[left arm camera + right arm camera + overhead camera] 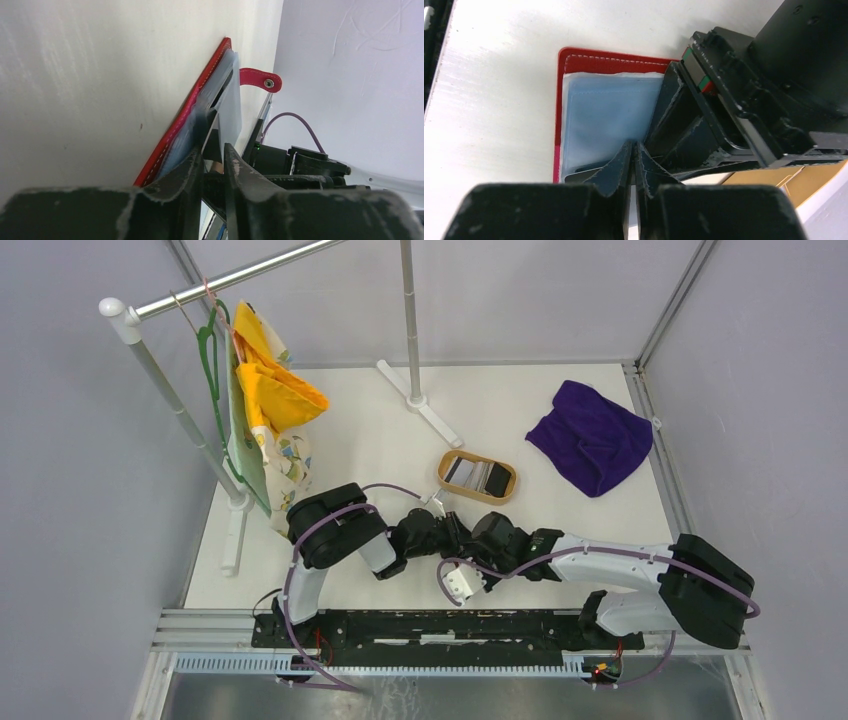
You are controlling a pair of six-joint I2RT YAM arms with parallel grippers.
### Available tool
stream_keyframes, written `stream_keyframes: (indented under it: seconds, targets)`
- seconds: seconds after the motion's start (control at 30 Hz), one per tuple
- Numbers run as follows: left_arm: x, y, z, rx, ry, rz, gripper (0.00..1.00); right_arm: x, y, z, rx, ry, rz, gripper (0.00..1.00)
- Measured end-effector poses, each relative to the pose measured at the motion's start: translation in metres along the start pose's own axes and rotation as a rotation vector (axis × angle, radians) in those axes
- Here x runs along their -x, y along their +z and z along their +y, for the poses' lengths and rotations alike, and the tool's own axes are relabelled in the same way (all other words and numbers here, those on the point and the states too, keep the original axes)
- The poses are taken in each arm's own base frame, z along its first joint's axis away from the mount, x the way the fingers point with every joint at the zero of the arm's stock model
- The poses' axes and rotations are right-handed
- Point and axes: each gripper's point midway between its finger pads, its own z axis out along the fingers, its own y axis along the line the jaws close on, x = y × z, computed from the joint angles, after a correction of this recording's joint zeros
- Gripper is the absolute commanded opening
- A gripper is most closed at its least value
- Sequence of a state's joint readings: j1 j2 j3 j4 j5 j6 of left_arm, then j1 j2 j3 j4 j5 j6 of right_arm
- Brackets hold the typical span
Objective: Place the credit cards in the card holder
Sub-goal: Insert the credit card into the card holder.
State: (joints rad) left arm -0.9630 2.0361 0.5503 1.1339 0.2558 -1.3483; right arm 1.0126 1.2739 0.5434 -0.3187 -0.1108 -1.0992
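The card holder [574,57] lies open on the white table [499,100], red cover down and a clear, bluish sleeve [604,115] facing up. It fills the centre-left of my right wrist view. In the overhead view it is hidden under my two wrists, which meet at the centre of the frame.

My right gripper [632,147] comes at it from the bottom of the frame. The jaws are pressed tip to tip at the sleeve's lower edge, and I cannot tell whether they pinch the plastic or only touch it.

My left gripper [214,160] enters from the right, across the line of the right one. Its jaws are drawn almost together with a thin slot between them, and they are opening at the sleeve's lifted leaf. In its own view the red edge runs straight away from the jaws, up the frame to the snap tab [260,80], and one sleeve leaf is lifted off the cover.

The credit cards [480,476], black and silvery, lie in the oval wooden tray [441,472], just above and right of the meeting grippers. Both grippers are about equally near it. I judge the right should fetch a card while the left pins the holder.
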Motion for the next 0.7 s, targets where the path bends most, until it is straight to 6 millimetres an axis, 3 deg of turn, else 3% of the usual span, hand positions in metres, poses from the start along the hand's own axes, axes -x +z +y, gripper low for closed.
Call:
stream_keyframes:
  seconds: [0.7]
  targets:
    - [-0.001, -0.01, -0.007, -0.029, 0.008, 0.003, 0.41, -0.034, -0.02, 0.002, -0.034, 0.139, 0.005, 0.15]
